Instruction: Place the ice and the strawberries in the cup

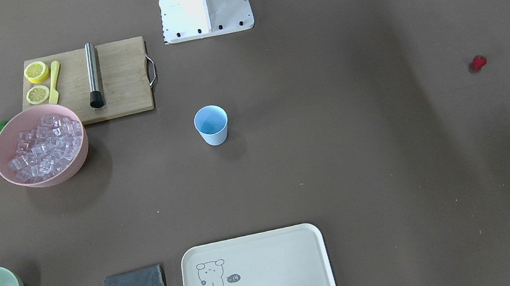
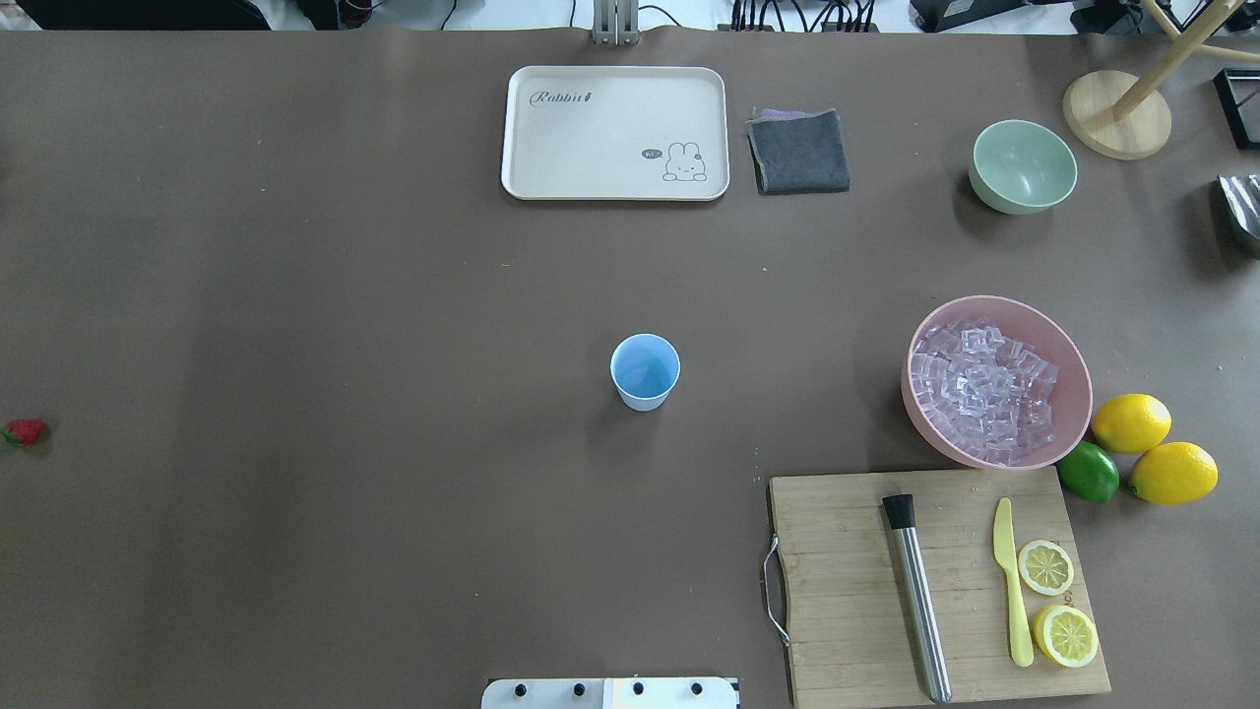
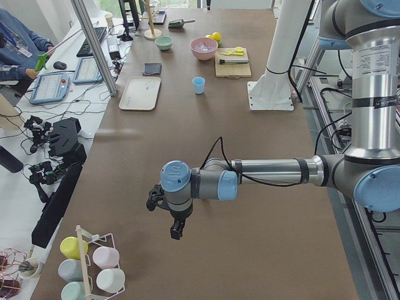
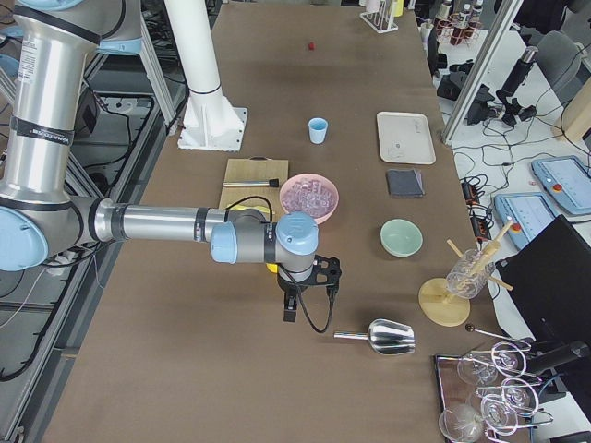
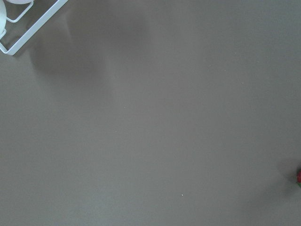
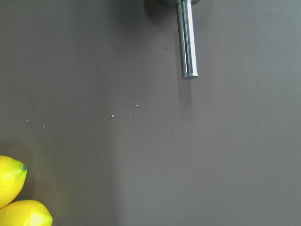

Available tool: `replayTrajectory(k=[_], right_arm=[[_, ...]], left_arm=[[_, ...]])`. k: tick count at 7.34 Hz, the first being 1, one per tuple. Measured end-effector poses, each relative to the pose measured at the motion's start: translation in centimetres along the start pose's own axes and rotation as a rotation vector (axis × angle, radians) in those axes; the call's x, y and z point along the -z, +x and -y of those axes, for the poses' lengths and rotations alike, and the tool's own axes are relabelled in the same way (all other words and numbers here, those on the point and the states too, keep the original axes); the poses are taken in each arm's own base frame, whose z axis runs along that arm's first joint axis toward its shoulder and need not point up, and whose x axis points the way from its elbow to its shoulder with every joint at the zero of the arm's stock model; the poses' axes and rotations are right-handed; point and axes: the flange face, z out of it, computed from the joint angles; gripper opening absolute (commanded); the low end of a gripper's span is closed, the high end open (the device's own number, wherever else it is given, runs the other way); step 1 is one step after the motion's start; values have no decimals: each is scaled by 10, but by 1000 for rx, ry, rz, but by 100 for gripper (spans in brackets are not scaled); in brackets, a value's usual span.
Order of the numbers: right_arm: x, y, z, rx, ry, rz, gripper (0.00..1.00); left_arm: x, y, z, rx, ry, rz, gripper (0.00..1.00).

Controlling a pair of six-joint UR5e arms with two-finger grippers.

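Observation:
The light blue cup (image 2: 645, 371) stands upright and empty mid-table; it also shows in the front view (image 1: 211, 125). The ice (image 2: 984, 389) fills a pink bowl (image 2: 920, 399) to the cup's right. The red strawberry (image 2: 24, 431) lies alone at the far left edge, and it peeks in at the left wrist view's right edge (image 5: 298, 177). My left gripper (image 3: 177, 230) hangs over bare table at the left end. My right gripper (image 4: 291, 309) hangs over the right end near the lemons. I cannot tell whether either is open or shut.
A cutting board (image 2: 856, 591) holds a steel muddler (image 2: 918, 601), a yellow knife (image 2: 1010, 581) and lemon halves (image 2: 1045, 567). Two lemons (image 2: 1132, 421) and a lime (image 2: 1088, 471) lie beside the pink bowl. A tray (image 2: 551, 182), grey cloth (image 2: 799, 150), green bowl (image 2: 1022, 165) and metal scoop (image 4: 392, 337) stand farther out.

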Motion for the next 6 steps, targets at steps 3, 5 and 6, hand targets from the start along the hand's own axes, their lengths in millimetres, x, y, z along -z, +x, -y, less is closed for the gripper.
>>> replayTrajectory(k=[3,5,6], right_arm=[[1,-1,1,3,2,2,100],[6,-7,4,14,13,9,100],[12,-13,5,27,26,12,100]], left_arm=[[1,4,0,-8,2,0,98],[6,8,4,-19,13,3,98],[8,10,8,-23,17,5,98]])
